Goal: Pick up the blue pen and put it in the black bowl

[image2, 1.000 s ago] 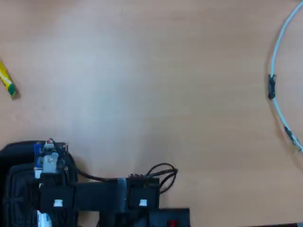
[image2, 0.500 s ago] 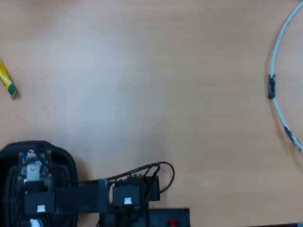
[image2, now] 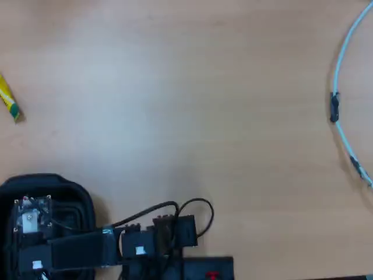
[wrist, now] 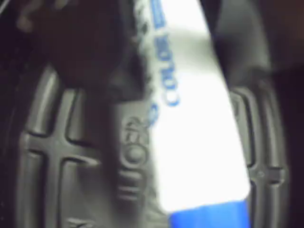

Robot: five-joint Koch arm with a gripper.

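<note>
The arm (image2: 87,252) is seen in the overhead view lying along the bottom edge of the wooden worktop (image2: 192,105), reaching to the left. Its wrist end is positioned over the black bowl (image2: 81,195), which sits at the bottom-left corner of that view. The rounded rim of the bowl is visible above and to the right of the wrist. Black cables (image2: 175,209) loop up from the middle of the arm.

In the wrist view, the blue pen (wrist: 194,128) fills the centre of the frame, blurred by closeness. Its white barrel runs from the top down to the lower right, with blue printing along its left side and a blue band at the bottom edge. The raised ribs of the bowl floor (wrist: 52,152) are seen directly behind the pen on both sides, so the pen is located inside the outline of the bowl. It cannot be told whether the pen is touching the bowl floor.

The jaws (wrist: 190,19) appear only as dark blurred shapes at the top of the wrist view. Whether they are clamped on the pen or released cannot be told.

A yellow-and-green stick (image2: 9,100) lies at the left edge of the worktop, well apart from the bowl. A pale cable (image2: 340,76) curves along the right edge.
</note>
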